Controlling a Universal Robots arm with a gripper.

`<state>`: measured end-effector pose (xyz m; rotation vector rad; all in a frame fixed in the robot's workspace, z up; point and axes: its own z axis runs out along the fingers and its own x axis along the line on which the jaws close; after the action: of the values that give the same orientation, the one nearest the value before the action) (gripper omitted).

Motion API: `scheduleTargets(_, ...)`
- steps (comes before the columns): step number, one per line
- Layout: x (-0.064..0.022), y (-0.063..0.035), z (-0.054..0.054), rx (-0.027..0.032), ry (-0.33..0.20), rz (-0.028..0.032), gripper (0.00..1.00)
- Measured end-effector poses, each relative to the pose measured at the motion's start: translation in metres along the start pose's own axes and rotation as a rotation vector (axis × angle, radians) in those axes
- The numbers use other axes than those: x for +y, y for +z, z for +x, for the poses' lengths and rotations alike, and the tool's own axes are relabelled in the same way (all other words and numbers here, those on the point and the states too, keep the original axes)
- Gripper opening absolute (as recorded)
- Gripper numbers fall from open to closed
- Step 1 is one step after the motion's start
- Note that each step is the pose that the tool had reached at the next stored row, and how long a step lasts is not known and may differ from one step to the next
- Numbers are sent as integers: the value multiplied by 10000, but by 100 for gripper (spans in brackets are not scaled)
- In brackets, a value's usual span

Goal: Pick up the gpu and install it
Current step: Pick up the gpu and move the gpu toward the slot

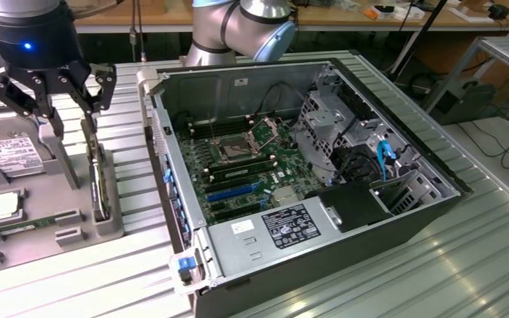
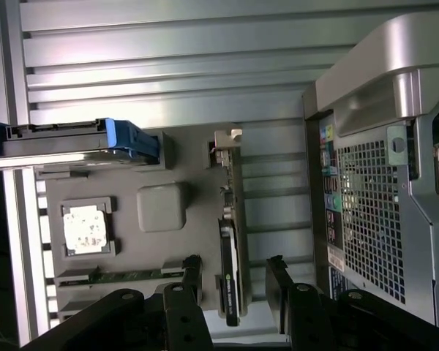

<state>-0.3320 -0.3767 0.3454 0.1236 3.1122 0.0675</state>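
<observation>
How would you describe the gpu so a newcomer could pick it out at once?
Start at the open computer case; on the exterior view's left of it lies a grey parts tray. The gpu stands on edge in the tray slot nearest the case. Unlike the white-labelled hard drive and the small square CPU chip, it is a thin, dark, upright card.

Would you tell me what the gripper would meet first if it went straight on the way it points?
Probably the gpu, standing on edge in the grey tray, lined up between the gripper's open fingers; depth is unclear.
</observation>
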Motion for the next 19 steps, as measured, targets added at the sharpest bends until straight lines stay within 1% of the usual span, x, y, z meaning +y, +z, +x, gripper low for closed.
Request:
scheduleTargets(5,-2,34,1,0,0,0,48)
scheduleTargets(12,-17,158,3,-1,0,-1,48)
scheduleTargets(15,-54,218,-2,-1,0,-1,48)
scheduleTargets(19,-115,300,-36,0,0,-1,48)
